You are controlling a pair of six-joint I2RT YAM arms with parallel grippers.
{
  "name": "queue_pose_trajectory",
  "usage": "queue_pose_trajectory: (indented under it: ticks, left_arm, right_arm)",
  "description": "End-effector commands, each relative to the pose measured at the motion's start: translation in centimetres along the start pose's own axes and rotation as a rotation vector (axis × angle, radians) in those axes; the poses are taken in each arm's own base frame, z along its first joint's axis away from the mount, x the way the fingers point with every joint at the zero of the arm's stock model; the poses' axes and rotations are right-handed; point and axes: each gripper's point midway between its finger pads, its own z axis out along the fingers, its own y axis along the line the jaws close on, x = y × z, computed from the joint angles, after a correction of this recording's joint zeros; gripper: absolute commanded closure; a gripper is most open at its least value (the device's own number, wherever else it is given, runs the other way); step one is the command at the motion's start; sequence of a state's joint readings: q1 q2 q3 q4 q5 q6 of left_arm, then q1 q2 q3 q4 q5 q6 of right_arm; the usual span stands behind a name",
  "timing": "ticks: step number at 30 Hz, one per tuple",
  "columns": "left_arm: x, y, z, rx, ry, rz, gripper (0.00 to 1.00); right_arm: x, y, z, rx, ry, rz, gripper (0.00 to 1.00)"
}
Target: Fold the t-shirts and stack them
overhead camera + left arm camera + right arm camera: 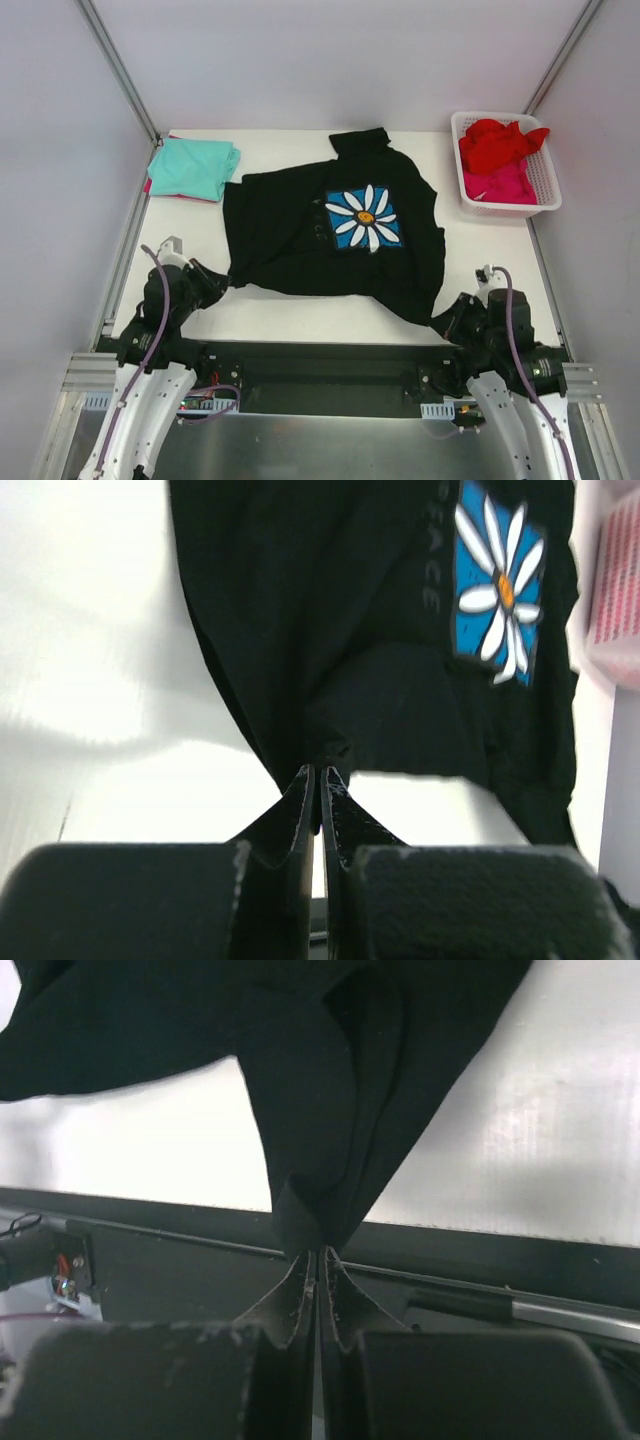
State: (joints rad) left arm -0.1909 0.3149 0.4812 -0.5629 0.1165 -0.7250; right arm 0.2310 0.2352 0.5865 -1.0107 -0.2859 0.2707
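Left gripper (320, 772) and right gripper (318, 1253) clamp lower-frame corners of the large black flower-print cloth t-shirt (285, 235), we judge to spread it flat.

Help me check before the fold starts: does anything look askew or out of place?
The black t-shirt lies crooked and rumpled, its flower print tilted, with near corners pinched by the left gripper and right gripper. The red shirt is bunched in the basket, drooping over its right rim. Nothing looks damaged.
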Motion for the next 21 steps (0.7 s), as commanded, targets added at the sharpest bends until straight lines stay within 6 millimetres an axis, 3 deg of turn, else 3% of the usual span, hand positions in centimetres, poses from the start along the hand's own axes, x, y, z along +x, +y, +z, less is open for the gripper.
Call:
queue_pose_trajectory:
  ticks: [1, 7, 11, 13, 16, 21]
  left_arm:
    - [-2.6, 0.7, -2.9, -0.079, -0.156, -0.080, 1.00]
    - [-3.9, -1.2, -5.8, -0.024, -0.195, -0.077, 1.00]
    - [-6.1, -2.0, -10.0, 0.009, -0.335, -0.083, 1.00]
    - [-6.2, -2.1, -10.8, 0.002, -0.336, -0.058, 1.00]
    - [-6.3, -3.7, -10.7, 0.038, -0.279, -0.026, 1.00]
    - [-8.5, -8.2, -8.6, 0.126, -0.207, 0.019, 1.00]
  right_arm:
    - [0.4, -2.2, -2.2, 0.125, -0.074, 0.064, 1.00]
    - [-0.7, -0.6, -3.1, 0.074, -0.090, 0.049, 1.00]
    - [-2.2, 0.6, -5.2, 0.071, -0.135, 0.024, 0.99]
    - [-2.2, 0.9, -5.6, 0.059, -0.135, 0.020, 1.00]
    - [-3.0, 2.1, -6.1, 0.014, -0.166, 0.011, 1.00]
    - [-7.6, 4.6, -6.1, -0.024, -0.242, -0.049, 0.99]
